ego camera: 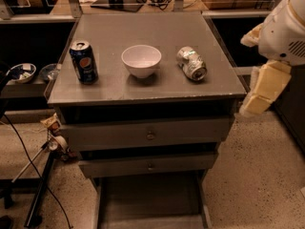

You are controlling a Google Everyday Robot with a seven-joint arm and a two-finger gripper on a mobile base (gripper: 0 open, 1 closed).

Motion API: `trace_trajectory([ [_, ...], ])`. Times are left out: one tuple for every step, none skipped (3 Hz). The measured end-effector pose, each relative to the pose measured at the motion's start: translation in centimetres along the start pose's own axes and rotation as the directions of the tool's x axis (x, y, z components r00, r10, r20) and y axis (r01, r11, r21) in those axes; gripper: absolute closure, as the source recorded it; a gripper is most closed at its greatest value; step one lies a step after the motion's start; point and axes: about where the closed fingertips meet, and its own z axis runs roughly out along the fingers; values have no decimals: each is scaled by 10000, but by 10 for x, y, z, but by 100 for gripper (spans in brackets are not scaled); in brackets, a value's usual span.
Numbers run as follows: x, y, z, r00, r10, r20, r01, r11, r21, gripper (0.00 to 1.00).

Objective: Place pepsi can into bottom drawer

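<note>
So, take the white bowl [141,60] in the middle of the bench [143,30] as your mark and read everything from it.

The pepsi can [84,62] stands upright just to the left of the bowl as the camera sees it, near the bench's left edge and apart from the bowl. Its long axis is vertical, with the silver top up and the logo facing the camera.

The tool [263,88] is on the opposite side of the bowl. It hangs past the bench's right edge, above the level of the top and well apart from everything on it. It stands fully open, and nothing shows in its hold.

That leaves the can on the far side of the bowl from the tool. A straight line between them runs across the whole top, over the bowl and over the dented can [192,64], which lies on its side just right of the bowl.

I'd judge the reach already starts above the bench's height. It should then cross behind or in front of the bowl and come at the can from the side, square to its upright axis.

The bottom drawer [150,209] lies straight below the bowl at the foot of the cabinet. It is pulled out toward the camera under the two upper drawers [150,135], and its tray is open from above.
</note>
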Motion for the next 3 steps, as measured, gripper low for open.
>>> trace_trajectory([
  [-14, -3, 3, 9995, -246, 213, 250, 9995, -193, 0],
  [-15, -3, 3, 9995, -251, 215, 255, 9995, -193, 0],
  [-28, -7, 13, 9977, -379, 570, 386, 9992, -116, 0],
])
